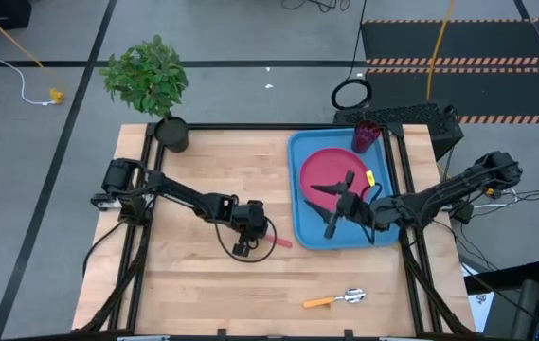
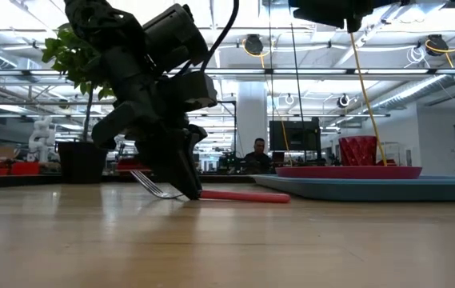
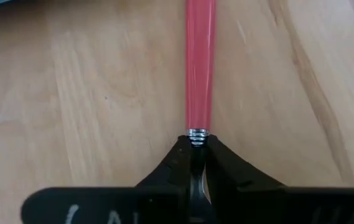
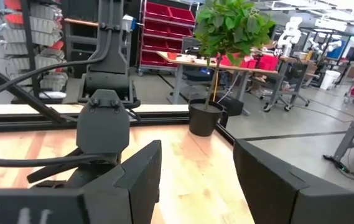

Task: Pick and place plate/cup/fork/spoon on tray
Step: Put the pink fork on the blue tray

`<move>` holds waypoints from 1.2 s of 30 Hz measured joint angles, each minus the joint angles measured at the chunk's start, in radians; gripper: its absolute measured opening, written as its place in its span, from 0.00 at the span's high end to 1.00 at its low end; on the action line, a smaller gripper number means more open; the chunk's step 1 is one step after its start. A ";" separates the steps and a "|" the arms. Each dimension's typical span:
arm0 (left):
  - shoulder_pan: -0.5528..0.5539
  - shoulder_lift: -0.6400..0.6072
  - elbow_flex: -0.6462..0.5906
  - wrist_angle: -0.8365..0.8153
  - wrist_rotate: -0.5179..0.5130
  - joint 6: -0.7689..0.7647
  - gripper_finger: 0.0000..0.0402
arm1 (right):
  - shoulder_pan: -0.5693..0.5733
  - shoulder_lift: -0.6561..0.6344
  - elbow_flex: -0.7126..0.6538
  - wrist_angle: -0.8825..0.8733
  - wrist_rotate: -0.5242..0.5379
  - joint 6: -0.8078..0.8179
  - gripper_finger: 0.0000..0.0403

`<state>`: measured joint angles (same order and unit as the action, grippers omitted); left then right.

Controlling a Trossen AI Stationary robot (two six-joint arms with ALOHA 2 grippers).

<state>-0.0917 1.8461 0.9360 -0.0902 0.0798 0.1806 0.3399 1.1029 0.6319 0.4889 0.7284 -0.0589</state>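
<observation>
A fork with a pink-red handle [image 1: 281,242] lies on the wooden table left of the blue tray [image 1: 299,227]. My left gripper [image 1: 248,242] is down on it and shut on it; its tines [image 2: 151,188] stick out behind the fingers. The pink-red plate [image 1: 326,170] lies flat in the tray, and the dark red cup [image 1: 366,135] stands upright in the tray's far right corner. My right gripper [image 1: 332,208] hovers open over the plate and holds nothing; its fingers [image 4: 139,180] show spread apart. An orange-handled spoon [image 1: 335,300] lies near the table's near edge. My left gripper pinches the fork's metal neck [image 3: 196,133] between its two fingers, right where the neck meets the pink-red handle [image 3: 198,62]. The fingers [image 2: 181,180] come from above, slanting down. The handle [image 2: 243,195] lies along the table.
A potted plant in a black pot [image 1: 171,133] stands at the table's far left corner. The spoon lies on bare wood between the two arms, near the table's near edge. A person [image 2: 259,156] sits far behind the table.
</observation>
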 joint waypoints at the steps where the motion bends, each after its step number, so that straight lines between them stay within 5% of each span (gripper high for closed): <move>1: 0.000 -0.002 0.001 -0.001 -0.005 0.001 0.94 | -0.004 0.005 0.000 0.001 0.000 0.009 0.52; 9: -0.017 -0.124 0.000 -0.065 -0.131 0.061 0.90 | -0.076 0.094 0.000 0.004 -0.038 0.105 0.52; 15: -0.015 -0.194 0.003 -0.110 -0.212 0.076 0.92 | -0.136 0.208 0.000 0.031 -0.356 0.127 0.52; 21: -0.014 -0.212 0.003 -0.132 -0.267 0.117 0.90 | -0.144 0.334 0.059 -0.011 -0.368 0.090 0.51; 28: -0.003 -0.211 0.003 -0.121 -0.275 0.156 0.90 | -0.132 0.507 0.247 -0.284 -0.368 0.058 0.43; 36: 0.001 -0.211 0.003 -0.122 -0.275 0.150 0.90 | -0.142 0.634 0.344 -0.317 -0.366 0.063 0.40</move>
<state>-0.0903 1.6348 0.9386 -0.2117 -0.1954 0.3309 0.1982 1.7368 0.9758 0.1722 0.3622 0.0044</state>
